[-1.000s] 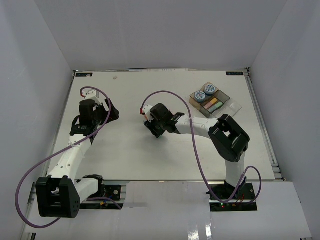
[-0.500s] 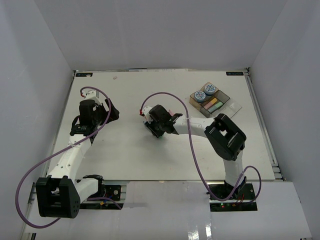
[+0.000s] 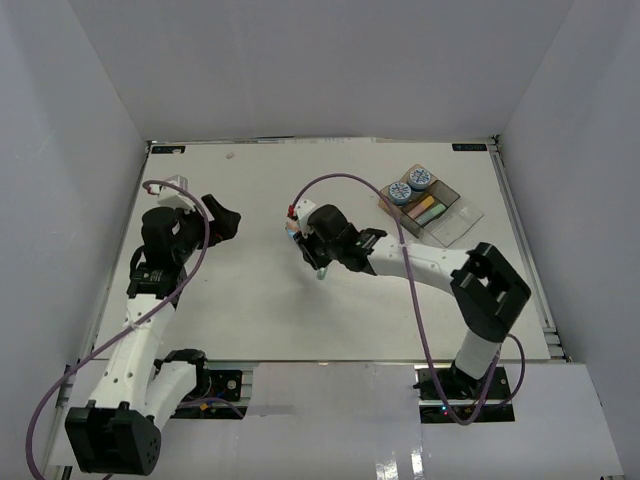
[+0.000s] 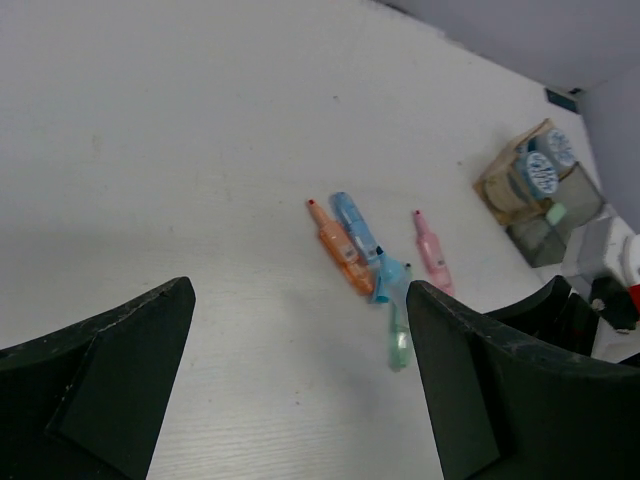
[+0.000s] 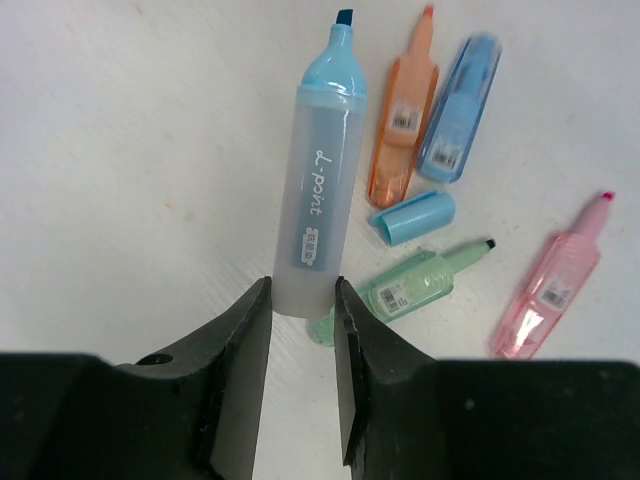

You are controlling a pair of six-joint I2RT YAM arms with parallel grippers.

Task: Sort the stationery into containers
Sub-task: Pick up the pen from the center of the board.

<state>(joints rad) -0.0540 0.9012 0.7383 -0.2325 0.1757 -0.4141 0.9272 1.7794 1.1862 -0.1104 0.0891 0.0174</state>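
Pick-up looks done: right end effector pinches the uncapped blue highlighter over the counter. Next, bring it toward the left end effector. Left end effector stands spread.

worktop | containers far right | rolls in their far compartment | loose markers mid-worktop, left of containers | marker between right pincer fingers, above loose markers | left pincer well left of them
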